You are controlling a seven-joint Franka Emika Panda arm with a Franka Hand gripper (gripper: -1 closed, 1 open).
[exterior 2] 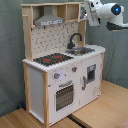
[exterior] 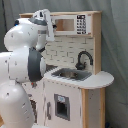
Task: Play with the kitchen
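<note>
You have the end effector (exterior 2: 90, 11) high at the top shelf of the kitchen (exterior 2: 62, 70), with the faucet (exterior 2: 75, 39) and sink (exterior 2: 82, 50) below it, pointing nearly level at the microwave, but I cannot tell how its grasping part stands.

white and light-wood kitchen (exterior 2: 60, 75), black faucet (exterior 2: 75, 39), grey hood (exterior 2: 49, 20)

A grey-green curtain (exterior 2: 10, 55) hangs as backdrop in both exterior views, above a light wooden floor (exterior 2: 100, 112).
</note>
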